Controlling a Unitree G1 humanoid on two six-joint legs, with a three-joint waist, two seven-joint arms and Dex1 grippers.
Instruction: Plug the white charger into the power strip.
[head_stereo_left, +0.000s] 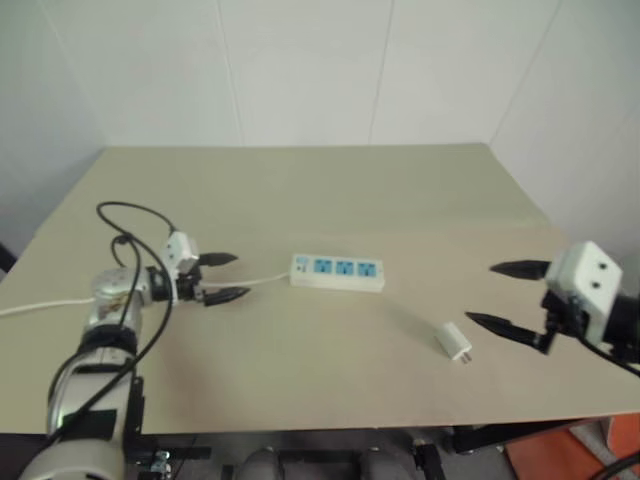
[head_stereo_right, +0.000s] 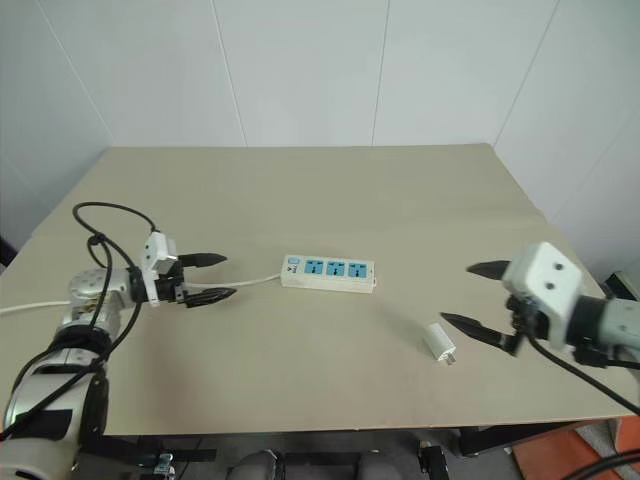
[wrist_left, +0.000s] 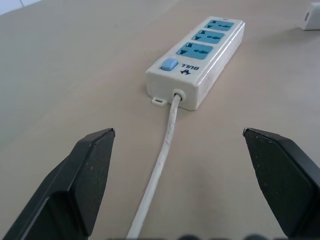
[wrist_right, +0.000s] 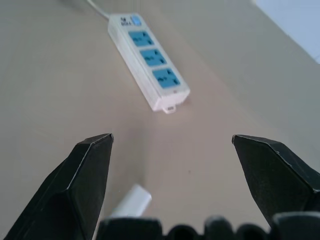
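Note:
The power strip (head_stereo_left: 337, 272) lies flat in the middle of the table, three blue sockets facing up, its switch end and thin white cord (head_stereo_left: 258, 282) toward my left gripper. The white charger (head_stereo_left: 453, 341) lies on its side nearer the front edge, to the right of the strip. My left gripper (head_stereo_left: 228, 277) hovers open just left of the strip, over the cord, pointing at the switch end (wrist_left: 170, 64). My right gripper (head_stereo_left: 508, 297) is open and empty, a short way right of the charger (wrist_right: 131, 200), which shows low between its fingers.
The tan table (head_stereo_left: 320, 190) has bare surface behind the strip and between strip and charger. White walls close it in at the back and right. A black cable (head_stereo_left: 130, 215) loops above my left wrist. The front edge runs just below the charger.

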